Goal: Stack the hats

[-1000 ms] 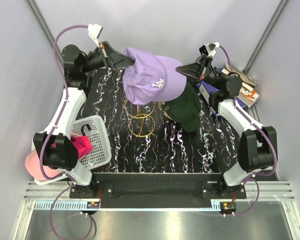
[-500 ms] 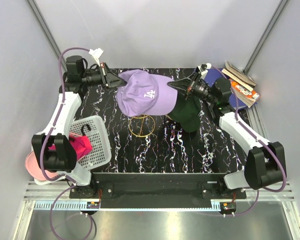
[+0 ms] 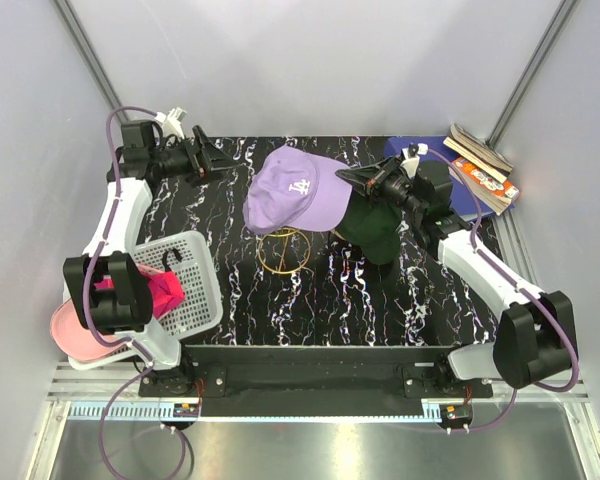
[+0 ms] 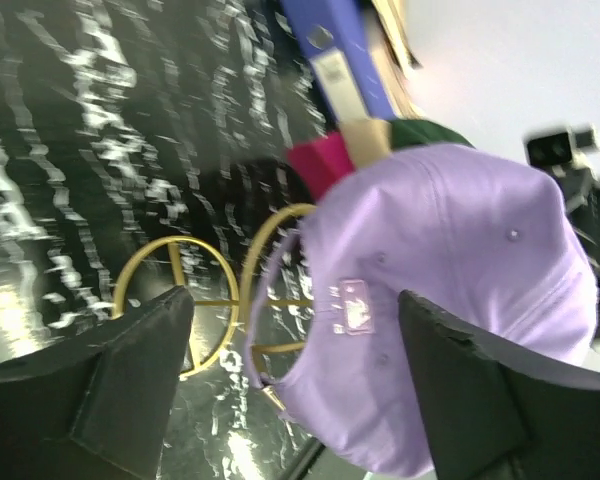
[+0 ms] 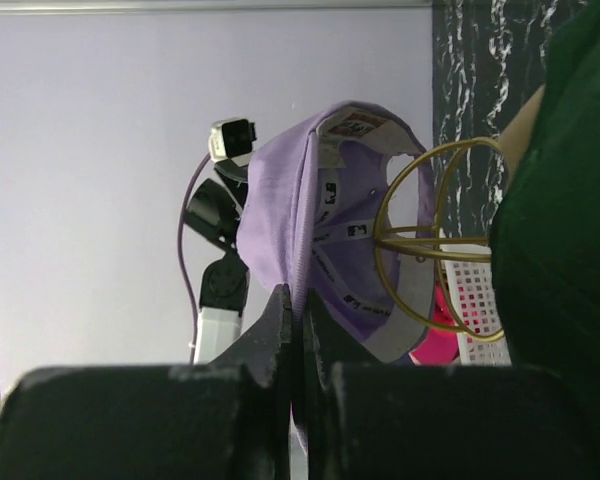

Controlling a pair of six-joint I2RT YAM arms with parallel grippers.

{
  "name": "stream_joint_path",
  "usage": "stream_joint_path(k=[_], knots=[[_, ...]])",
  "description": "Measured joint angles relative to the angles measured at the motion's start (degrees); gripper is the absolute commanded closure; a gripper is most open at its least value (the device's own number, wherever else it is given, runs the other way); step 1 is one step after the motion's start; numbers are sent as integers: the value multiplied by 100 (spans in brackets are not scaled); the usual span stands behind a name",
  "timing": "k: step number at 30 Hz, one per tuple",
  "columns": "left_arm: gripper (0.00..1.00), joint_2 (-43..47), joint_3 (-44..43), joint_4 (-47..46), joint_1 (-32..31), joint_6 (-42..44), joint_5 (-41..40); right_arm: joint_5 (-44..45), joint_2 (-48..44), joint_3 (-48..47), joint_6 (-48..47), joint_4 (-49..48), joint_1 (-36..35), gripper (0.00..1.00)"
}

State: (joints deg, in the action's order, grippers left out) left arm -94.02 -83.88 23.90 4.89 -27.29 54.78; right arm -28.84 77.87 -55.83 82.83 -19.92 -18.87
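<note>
The lavender hat with its white emblem hangs over the gold wire frame. My right gripper is shut on the hat's right edge. The pinched fabric shows between its jaws in the right wrist view. My left gripper stands open, apart from the hat on its left. In the left wrist view the lavender hat lies beyond the wide-apart fingers. A dark green hat sits just right of the frame. A magenta hat lies in the basket. A light pink hat lies off the table's left edge.
The white mesh basket stands at the near left of the black marbled table. Books are piled at the back right corner beside a blue folder. Grey walls close in on three sides.
The left gripper has let go of the lavender hat and pulled back to the left. The hat has come down over the gold frame, still held by the right gripper.
</note>
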Motion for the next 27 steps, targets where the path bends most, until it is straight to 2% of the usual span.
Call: stream_joint_path(k=[4,13,22,26,27], knots=[[10,0,-114,98,24,59,-411,291,-24,4,-79,319,-76,100],[11,22,-42,188,-295,138,-754,885,-282,-103,-463,1523,-424,100],[10,140,0,197,-1495,81,-1353,1779,-970,111,-483,1993,-990,100],[10,160,0,192,-1655,70,-1539,1989,-1014,74,-616,2472,-1113,100],[10,160,0,195,-1648,70,-1582,2041,-1014,48,-680,2643,-1128,90]])
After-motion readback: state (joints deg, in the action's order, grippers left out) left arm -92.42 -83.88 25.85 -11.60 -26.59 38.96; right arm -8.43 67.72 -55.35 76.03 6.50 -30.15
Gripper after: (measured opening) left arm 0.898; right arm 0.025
